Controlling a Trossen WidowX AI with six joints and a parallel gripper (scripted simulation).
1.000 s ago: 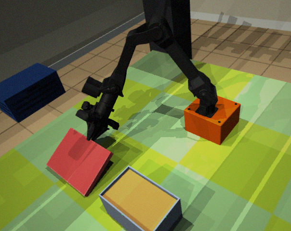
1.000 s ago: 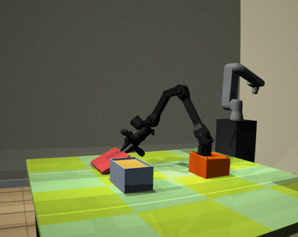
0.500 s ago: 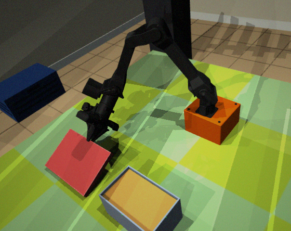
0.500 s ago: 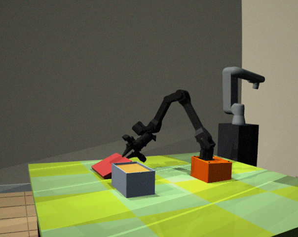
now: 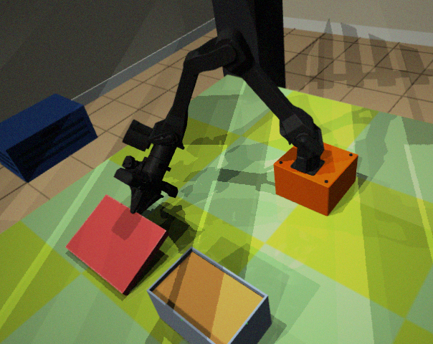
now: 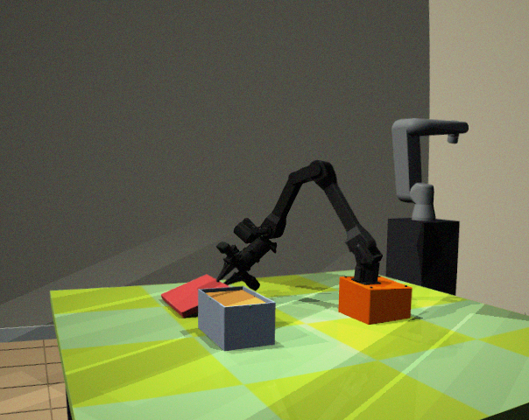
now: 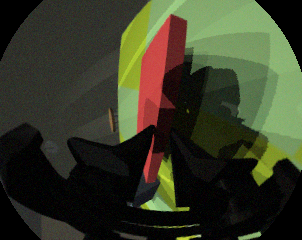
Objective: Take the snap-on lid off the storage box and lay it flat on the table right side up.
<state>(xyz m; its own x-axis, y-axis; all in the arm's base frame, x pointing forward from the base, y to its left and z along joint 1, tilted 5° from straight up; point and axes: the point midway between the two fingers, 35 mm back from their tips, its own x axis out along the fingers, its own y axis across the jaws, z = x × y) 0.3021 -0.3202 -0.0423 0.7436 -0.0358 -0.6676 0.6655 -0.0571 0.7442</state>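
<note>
The red lid (image 5: 109,251) (image 6: 187,294) (image 7: 153,75) is off the box and tilted, its smooth top facing up and outward. Its far lower edge is at or just above the table (image 5: 357,259) (image 6: 323,374); a touch cannot be told. My gripper (image 5: 135,211) (image 6: 222,281) (image 7: 162,130) is shut on the lid's raised edge, one finger on the top face and the other on the underside, mostly hidden in the top view. The blue-grey storage box (image 5: 172,311) (image 6: 249,325) stands upright and open beside the lid, its inside orange-yellow.
The arm stands on an orange block (image 5: 302,192) (image 6: 353,300) at the back of the table. A dark blue slatted cabinet (image 5: 42,137) is beyond the table's left edge. A grey arm (image 6: 401,157) stands on a black pedestal (image 6: 405,253) behind.
</note>
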